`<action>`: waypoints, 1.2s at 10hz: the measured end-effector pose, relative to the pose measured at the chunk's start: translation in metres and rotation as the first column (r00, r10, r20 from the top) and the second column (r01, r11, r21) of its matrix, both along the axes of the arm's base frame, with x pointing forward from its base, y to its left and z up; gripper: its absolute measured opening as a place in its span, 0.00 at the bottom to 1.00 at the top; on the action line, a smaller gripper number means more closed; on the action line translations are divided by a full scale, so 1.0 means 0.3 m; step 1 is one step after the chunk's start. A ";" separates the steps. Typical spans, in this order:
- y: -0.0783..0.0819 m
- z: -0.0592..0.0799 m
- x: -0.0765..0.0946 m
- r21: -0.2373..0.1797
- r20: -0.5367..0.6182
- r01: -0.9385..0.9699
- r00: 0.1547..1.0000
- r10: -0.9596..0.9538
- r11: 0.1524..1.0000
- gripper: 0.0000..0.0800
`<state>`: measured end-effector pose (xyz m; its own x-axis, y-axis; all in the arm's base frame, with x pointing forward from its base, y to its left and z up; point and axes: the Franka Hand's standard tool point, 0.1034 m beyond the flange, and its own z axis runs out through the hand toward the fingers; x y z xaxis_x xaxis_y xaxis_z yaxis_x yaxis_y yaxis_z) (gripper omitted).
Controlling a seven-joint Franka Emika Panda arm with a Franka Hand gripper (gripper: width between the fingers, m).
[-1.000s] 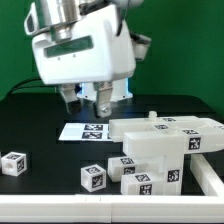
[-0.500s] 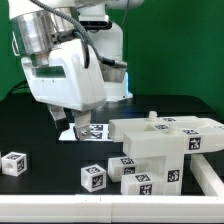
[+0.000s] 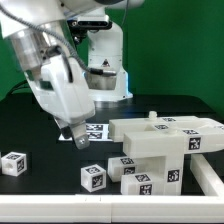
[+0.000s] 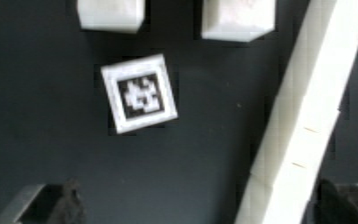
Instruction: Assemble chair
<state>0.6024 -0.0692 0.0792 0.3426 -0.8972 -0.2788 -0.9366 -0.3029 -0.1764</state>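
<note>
Hovering tilted over the black counter (image 3: 30, 145), the hand (image 3: 75, 136) seems open and empty. The white blocky plastic chair parts with square tags (image 3: 165, 140) sit just beside it, untouched.

Table (image 3: 50, 165) lies bare between edge cube (image 3: 14, 162) and middle cube (image 3: 93, 176) (chair stack (image 3: 160, 142) alongside).

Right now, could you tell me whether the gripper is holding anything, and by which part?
Nothing is held: the gripper is open over the table, its fingers apart and closed on no part.
</note>
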 end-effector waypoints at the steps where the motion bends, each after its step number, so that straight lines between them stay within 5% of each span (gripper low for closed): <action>1: 0.019 -0.014 -0.006 -0.004 -0.006 0.008 1.000 -0.008 1.000 0.81; 10: -0.011 -0.073 -0.020 -0.029 0.027 -0.071 0.997 0.072 0.997 0.81; 11: -0.013 -0.076 -0.023 -0.025 0.024 -0.068 0.997 0.068 0.997 0.81; 12: -0.014 -0.088 -0.041 0.032 -0.008 -0.051 0.999 0.051 0.998 0.81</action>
<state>0.5900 -0.0735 0.0529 0.3849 -0.8693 -0.3101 -0.9217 -0.3444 -0.1787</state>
